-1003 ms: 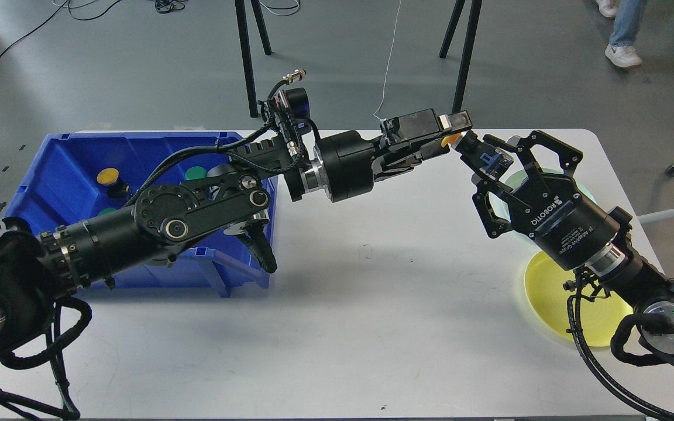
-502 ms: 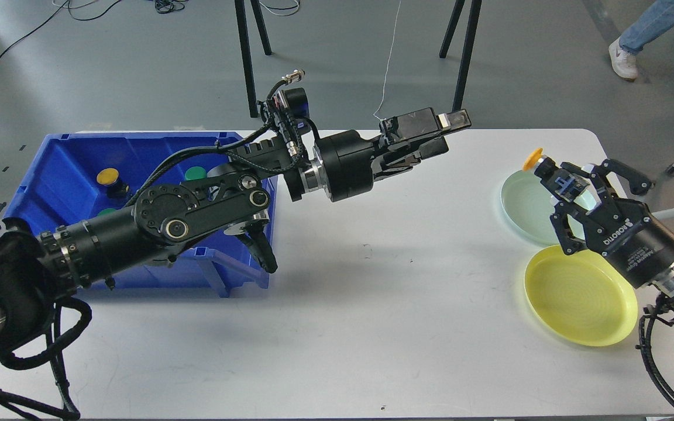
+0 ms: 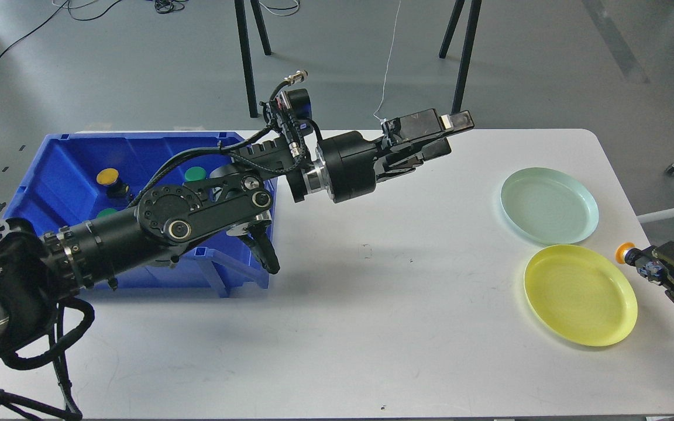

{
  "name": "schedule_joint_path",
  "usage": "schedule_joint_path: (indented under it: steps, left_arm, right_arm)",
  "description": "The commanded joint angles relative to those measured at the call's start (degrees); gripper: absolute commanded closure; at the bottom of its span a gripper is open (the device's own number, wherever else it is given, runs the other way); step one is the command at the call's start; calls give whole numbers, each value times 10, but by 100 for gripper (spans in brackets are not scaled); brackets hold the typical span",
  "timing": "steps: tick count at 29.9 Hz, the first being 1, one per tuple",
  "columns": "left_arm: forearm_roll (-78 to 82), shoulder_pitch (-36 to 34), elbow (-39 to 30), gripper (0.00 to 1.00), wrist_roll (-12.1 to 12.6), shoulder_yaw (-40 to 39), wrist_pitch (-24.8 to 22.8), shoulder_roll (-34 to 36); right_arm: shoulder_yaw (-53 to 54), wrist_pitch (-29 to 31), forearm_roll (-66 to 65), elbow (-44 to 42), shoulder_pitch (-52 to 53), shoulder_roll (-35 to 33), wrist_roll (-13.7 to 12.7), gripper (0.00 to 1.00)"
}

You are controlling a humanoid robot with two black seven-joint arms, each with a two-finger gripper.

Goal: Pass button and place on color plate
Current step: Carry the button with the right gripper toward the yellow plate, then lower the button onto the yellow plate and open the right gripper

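At the table's right edge your right gripper grips the orange-capped button (left gripper empty, parted); next, lower it onto the yellow plate.

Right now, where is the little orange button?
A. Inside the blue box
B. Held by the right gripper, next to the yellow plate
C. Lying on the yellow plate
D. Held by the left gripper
B. The right gripper pinches the orange button just off the rim of the yellow plate, not on it.
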Motion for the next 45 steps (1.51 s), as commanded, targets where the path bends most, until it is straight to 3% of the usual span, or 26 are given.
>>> schedule_joint_path:
  steps: [1, 16, 22, 26, 29, 37, 42, 45]
  left_arm:
    - [0, 0, 0, 16, 0, 0, 1, -1]
    - [0, 0, 0, 16, 0, 0, 1, -1]
    - [0, 0, 0, 16, 0, 0, 1, -1]
    - [0, 0, 0, 16, 0, 0, 1, -1]
    - [0, 0, 0, 16, 0, 0, 1, -1]
    - [0, 0, 0, 16, 0, 0, 2, -1]
    - [-3, 0, 3, 13, 0, -1, 2, -1]
    - [-20, 2, 5, 10, 0, -21, 3, 4]
  right_arm:
    - [-13, -29, -26, 1, 4, 8, 0, 100]
    - [-16, -30, -107, 2, 5, 29, 0, 94]
    - [-42, -32, -107, 2, 7, 43, 0, 82]
    - [-42, -47, -107, 1, 7, 58, 0, 58]
    - [-42, -67, -107, 2, 8, 63, 0, 46]
    - [-36, -67, -100, 8, 11, 63, 0, 37]
    - [-4, -59, -53, 59, 26, 57, 0, 32]
    - [43, -11, 29, 99, 47, 55, 0, 28]
